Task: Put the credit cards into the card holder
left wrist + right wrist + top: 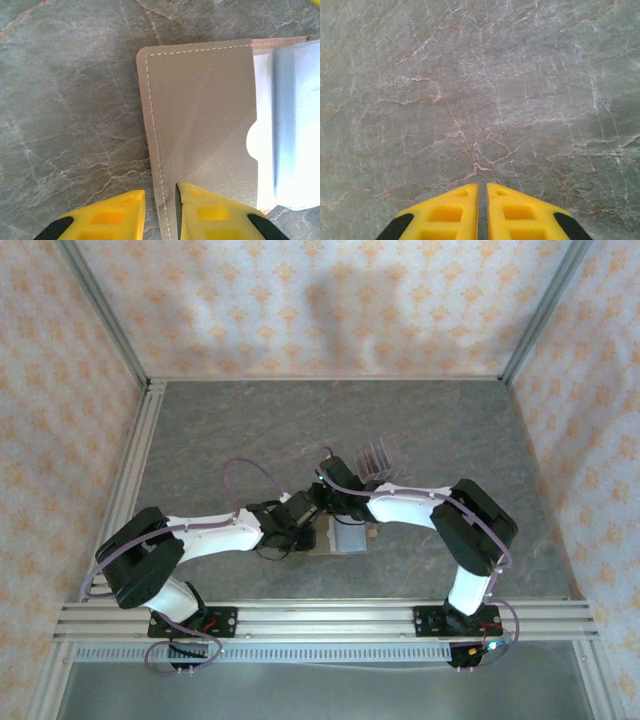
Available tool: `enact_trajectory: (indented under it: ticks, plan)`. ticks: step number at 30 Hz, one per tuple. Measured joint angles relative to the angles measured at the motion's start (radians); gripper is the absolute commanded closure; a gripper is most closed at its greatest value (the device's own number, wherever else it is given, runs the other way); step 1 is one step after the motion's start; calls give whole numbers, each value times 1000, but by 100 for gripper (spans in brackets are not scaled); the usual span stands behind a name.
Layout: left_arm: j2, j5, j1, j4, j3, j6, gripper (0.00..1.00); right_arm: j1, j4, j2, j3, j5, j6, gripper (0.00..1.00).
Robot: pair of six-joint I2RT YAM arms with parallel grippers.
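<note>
The holder lies open and flat on the grey marbled worktop, near the front rail and between the two arms. It is the landmark for everything else.

Left of the holder, the left arm reaches in from its base, and its dark wrist end comes right up to the holder's left side. In the left wrist view the left claw hangs over the holder's left edge. One of its yellow fingers is above bare worktop and the other is above the holder's olive-tan pocket panel. A narrow gap stands between them, and the white stitched edge runs down into it. I cannot tell whether they clamp that edge or only hover at it.

The pocket panel has a half-round notch cut in its right side. Past the notch is a pale, washed-out blue panel.

Just behind the holder, the right arm ends after coming across from its base on the right. The right claw has its yellow fingers slightly apart with a narrow gap between them, and it points at bare worktop.

Behind the holder and a little to its right stands a clear stand. The dark red cards sit upright in it, apart from the holder.
</note>
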Motion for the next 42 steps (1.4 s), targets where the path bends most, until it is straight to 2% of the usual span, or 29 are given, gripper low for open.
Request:
enact_trajectory:
  ticks: [4,8,15,20,32,42]
  plan:
    - [-14,0,0,-6,0,5,75,-1,-56,-18,10,43,-32,85]
    - [-16,-2,0,-14,0,13,75,-9,-121,-103,-15,91,-58,82]
    - [-16,-11,0,-41,24,34,75,-20,-166,-291,-173,151,-64,77]
    - [0,-12,0,-52,76,51,75,-20,-206,-367,-289,174,-54,67]
    - [126,-11,0,-51,132,61,76,-20,-222,-412,-385,172,-34,65]
    - [138,-11,0,-49,139,61,76,17,-208,-373,-387,173,-34,64]
